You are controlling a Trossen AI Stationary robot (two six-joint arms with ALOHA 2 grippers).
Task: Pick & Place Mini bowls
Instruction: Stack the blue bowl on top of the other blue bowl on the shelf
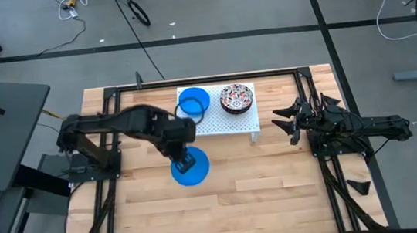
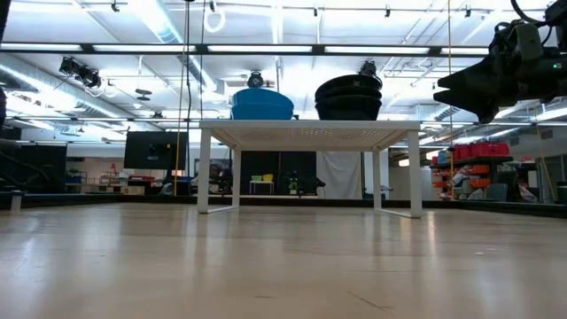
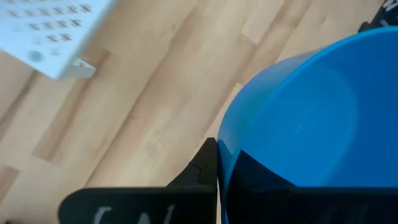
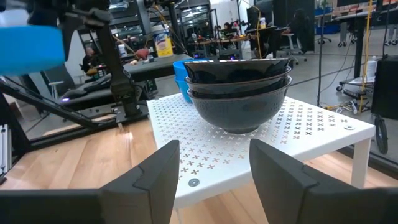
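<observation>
Workshop clutter, cables on a grey floor and a bright ceiling surround a pale wooden table (image 1: 263,188) with a black frame round its edge.

Held well above the bare wood in front of the rack, a plain blue bowl (image 1: 191,169) is in the clenched left gripper (image 1: 186,164); in the left wrist view its fingers pinch the rim, one inside the bowl (image 3: 261,177) and one outside. The bowl hangs clear of the wood: the low view does not show it at all, which hints it is lifted.

Behind it stands the white perforated rack (image 1: 228,122). On the rack's left end sits more blue ware (image 1: 194,102), which looks like nested bowls, though the count is not clear. On the right end is the stack of floral bowls (image 1: 237,97), white with a busy red-and-dark pattern inside and dark outside; the right wrist view shows about three rims nested (image 4: 239,87).

Over at the table's right side the right gripper (image 1: 286,126) waits, raised, its fingers spread and holding nothing, pointed at the floral stack.

Judging by this, only one blue bowl is off the rack and not yet let go, while the other blue ware and the whole floral stack are on it. If the bowls are meant to go onto the rack, then this blue one would be the last.
</observation>
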